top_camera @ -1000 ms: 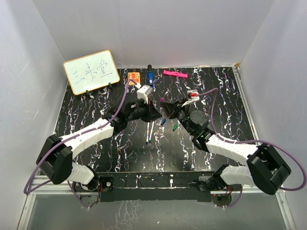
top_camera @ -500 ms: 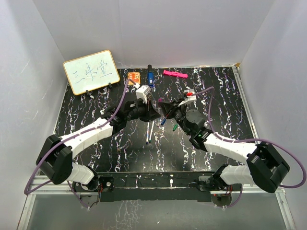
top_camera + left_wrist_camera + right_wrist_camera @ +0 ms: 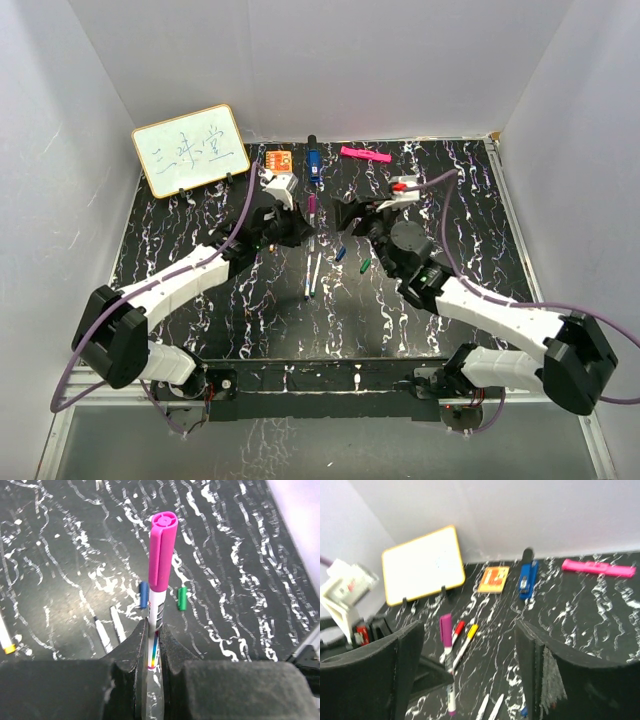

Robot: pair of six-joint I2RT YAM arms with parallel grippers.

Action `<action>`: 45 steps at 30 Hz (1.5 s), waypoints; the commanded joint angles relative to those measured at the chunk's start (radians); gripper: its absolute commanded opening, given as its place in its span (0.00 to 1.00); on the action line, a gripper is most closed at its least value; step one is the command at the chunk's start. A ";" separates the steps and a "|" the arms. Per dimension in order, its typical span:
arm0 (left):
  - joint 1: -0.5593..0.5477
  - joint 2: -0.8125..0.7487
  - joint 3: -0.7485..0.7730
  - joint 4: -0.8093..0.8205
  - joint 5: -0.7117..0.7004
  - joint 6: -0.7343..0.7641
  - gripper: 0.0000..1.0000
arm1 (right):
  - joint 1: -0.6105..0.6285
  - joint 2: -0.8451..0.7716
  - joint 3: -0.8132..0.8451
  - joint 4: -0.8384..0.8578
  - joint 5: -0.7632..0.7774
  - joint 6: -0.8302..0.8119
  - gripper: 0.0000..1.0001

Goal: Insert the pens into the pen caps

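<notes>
Lower barrel of held pen (image 3: 158, 597) visible below left hand (image 3: 153, 630) fingers. Yellow-tipped pen (image 3: 5, 641) cut off at left wrist view's left edge. Right wrist view blurred; blue bit (image 3: 522, 711) at bottom edge mostly behind right hand (image 3: 469, 630), unidentifiable.

right gripper (image 3: 467, 630) gapes wide; past it a purple-capped pen (image 3: 445, 629) (red-capped pen (image 3: 458, 627) and yellow-capped pen (image 3: 472, 629) just beside), whiteboard (image 3: 422, 562) propped farther back.
</notes>
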State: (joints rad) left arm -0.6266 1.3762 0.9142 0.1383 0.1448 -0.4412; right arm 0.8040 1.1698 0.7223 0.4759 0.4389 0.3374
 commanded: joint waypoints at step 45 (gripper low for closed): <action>0.166 0.624 0.532 -0.517 -0.177 0.113 0.27 | -0.020 -0.071 -0.069 -0.059 0.241 0.017 0.98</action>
State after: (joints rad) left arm -0.4675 2.0209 1.4014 -0.3462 -0.0223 -0.3252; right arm 0.7853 1.0897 0.6384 0.4099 0.6563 0.3504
